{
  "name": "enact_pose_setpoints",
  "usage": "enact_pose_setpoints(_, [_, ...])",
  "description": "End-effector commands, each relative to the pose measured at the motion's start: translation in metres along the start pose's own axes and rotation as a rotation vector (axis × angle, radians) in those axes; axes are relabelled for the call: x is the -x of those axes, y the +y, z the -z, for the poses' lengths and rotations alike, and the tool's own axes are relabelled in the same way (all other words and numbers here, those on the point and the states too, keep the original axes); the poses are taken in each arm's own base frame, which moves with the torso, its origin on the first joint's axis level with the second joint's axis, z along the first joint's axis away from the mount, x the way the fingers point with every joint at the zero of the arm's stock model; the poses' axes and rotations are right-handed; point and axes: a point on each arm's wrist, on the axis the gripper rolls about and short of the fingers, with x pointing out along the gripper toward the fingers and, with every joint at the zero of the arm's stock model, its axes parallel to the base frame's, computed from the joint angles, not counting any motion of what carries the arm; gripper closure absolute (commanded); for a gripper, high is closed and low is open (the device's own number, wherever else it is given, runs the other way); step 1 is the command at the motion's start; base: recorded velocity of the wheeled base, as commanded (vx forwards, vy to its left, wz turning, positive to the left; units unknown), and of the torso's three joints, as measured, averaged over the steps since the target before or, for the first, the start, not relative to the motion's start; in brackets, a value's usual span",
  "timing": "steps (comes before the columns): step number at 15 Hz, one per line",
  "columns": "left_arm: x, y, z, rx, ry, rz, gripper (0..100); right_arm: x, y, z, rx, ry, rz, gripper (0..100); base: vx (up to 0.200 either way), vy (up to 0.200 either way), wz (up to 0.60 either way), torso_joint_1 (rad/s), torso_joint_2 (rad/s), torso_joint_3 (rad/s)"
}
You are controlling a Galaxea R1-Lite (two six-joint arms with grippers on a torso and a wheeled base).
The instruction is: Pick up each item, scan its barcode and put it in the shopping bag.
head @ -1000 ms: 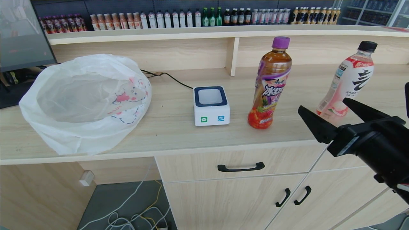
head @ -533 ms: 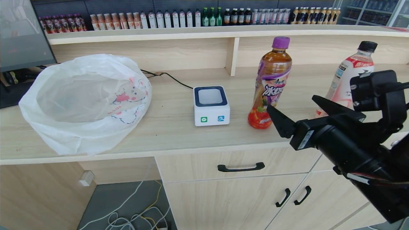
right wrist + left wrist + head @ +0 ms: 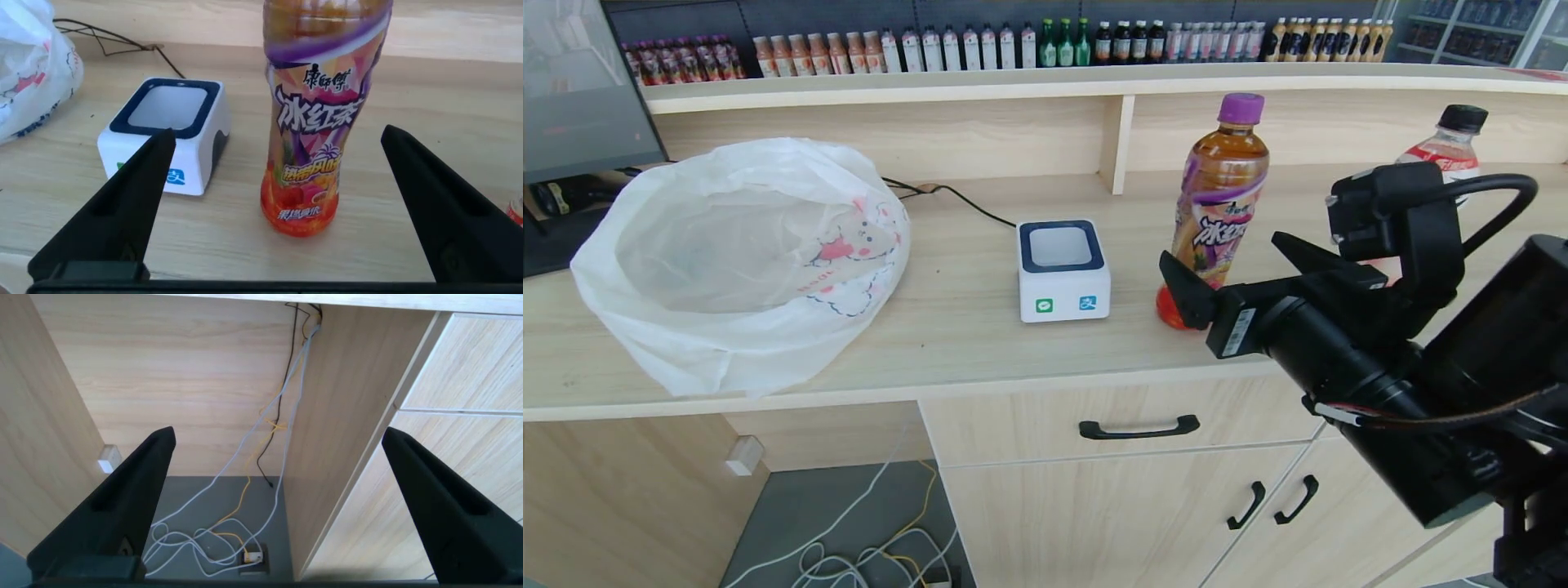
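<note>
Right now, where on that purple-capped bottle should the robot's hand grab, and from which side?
Probably the label-wrapped middle of the purple-capped bottle, approached level from the front edge of the counter. The bottle stands upright, its body is round there, and the open right hand faces it from that side.

The tea bottle (image 3: pixel 1221 188) shows a purple cap and purple-red label; the scanner (image 3: pixel 1062 278) is white, navy-rimmed; the shopping bag (image 3: pixel 727 335) is white with pink print.

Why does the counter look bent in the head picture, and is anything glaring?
Head view: a wide lens likely bows the counter along its front edge, and the upper shelf. Right wrist view: the scanner has a glass top shining pale with reflected light.
</note>
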Motion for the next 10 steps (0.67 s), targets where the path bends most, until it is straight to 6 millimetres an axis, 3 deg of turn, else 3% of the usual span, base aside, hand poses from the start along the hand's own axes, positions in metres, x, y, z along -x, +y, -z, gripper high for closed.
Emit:
enact_pose_setpoints(1, [0.0,0.0,0.0,0.0,0.0,0.0,0,-0.004,0.0,0.005,0.008,0.013,0.011,0,0.0,0.0,0.0,0.0,0.0,0.0])
enact_pose_setpoints(4, [0.0,0.0,0.0,0.0,0.0,0.0,0,-0.017,-0.008,0.005,-0.018,0.008,0.094,0,0.0,0.0,0.0,0.0,0.0,0.0])
enact_pose_setpoints(10, [0.0,0.0,0.0,0.0,0.0,0.0,0,-0.039,0.002,0.006,-0.066,-0.011,0.098,0,0.0,0.0,0.0,0.0,0.0,0.0])
